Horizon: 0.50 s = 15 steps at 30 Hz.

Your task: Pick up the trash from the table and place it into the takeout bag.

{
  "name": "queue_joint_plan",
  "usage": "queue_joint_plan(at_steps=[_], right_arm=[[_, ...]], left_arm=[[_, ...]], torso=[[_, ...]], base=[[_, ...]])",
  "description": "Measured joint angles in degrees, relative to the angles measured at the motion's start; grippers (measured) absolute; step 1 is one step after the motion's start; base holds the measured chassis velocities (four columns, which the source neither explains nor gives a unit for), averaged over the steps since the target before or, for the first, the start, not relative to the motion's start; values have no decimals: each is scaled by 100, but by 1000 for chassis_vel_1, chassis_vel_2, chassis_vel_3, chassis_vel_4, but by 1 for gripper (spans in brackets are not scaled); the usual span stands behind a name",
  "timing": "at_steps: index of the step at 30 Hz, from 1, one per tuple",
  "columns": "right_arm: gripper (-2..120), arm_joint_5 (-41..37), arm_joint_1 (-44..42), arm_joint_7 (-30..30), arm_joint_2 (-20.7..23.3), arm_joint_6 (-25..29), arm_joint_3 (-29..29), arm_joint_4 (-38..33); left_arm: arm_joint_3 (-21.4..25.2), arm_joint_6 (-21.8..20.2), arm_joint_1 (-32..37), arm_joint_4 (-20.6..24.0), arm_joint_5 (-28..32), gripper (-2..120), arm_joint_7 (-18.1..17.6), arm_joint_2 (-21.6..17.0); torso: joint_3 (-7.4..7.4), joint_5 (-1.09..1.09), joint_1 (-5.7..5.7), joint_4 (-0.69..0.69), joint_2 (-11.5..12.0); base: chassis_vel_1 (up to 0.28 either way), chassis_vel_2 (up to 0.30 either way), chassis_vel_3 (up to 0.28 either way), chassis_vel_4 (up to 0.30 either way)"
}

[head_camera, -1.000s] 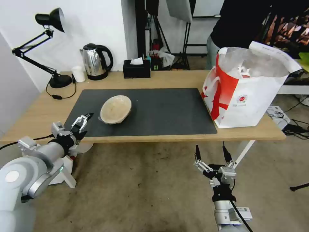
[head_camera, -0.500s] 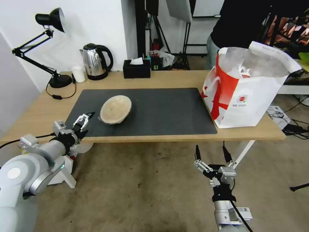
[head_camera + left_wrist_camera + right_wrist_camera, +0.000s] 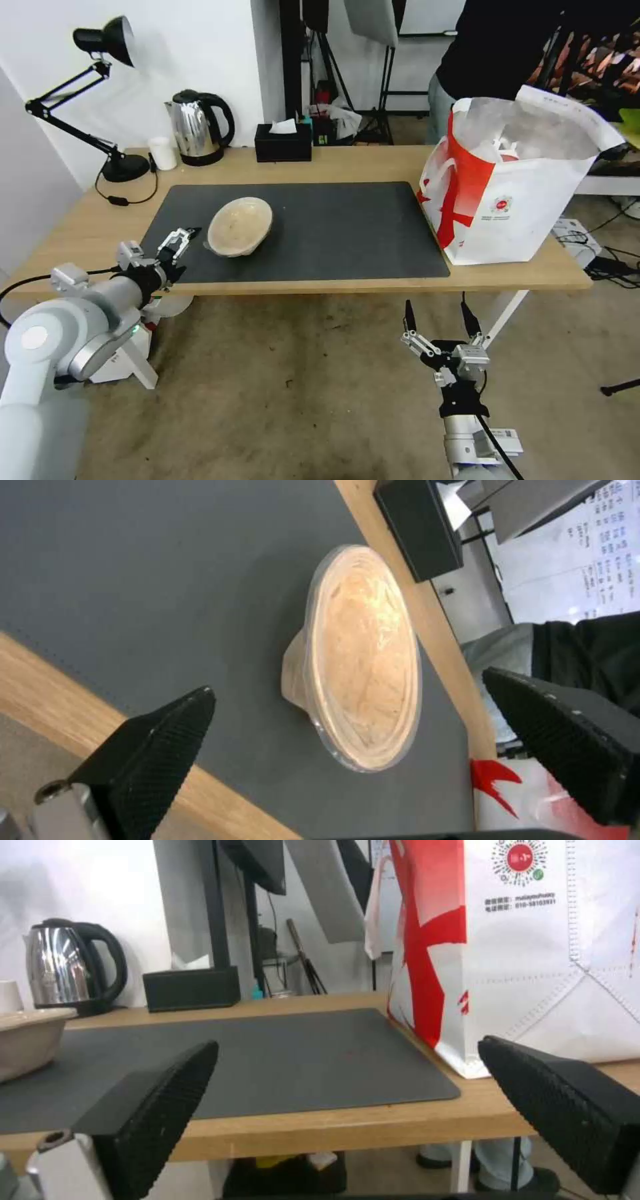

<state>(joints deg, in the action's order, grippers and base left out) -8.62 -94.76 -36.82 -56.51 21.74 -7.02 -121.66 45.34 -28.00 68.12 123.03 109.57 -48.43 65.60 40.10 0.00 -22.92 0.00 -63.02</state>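
The shallow beige bowl (image 3: 239,226) is judged light, thin-walled and somewhat flexible, probably a disposable pulp or plastic dish; a hard squeeze is likely to buckle it, and a smooth clear lid on top may make it slippery. The rim is judged the best hold, pinched at the bowl's 8 o'clock edge, nearest the left gripper (image 3: 179,241), with both fingers outside. The bowl is seen as round, wide-mouthed, narrowing to a small base, pale tan with streaky residue, and it appears empty. It rests upright on the dark grey mat (image 3: 347,227) of the table (image 3: 67,233), toward the mat's 9 o'clock side. The left gripper is held wide apart, just beside the bowl at its 8 o'clock, not touching. The right gripper (image 3: 437,319) is parked below the table's front edge, fingers spread wide. The takeout bag (image 3: 513,213) stands open at the table's 3 o'clock end, well apart from the bowl.
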Motion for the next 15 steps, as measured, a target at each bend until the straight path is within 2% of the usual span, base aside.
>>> queue_joint_plan(at_steps=[15], right_arm=[[100, 0, 0, 0, 0, 0, 0, 0]], left_arm=[[-151, 16, -232, -88, 147, 100, -191, -48]], torso=[[0, -1, 0, 0, 0]], base=[[0, 0, 0, 0]])
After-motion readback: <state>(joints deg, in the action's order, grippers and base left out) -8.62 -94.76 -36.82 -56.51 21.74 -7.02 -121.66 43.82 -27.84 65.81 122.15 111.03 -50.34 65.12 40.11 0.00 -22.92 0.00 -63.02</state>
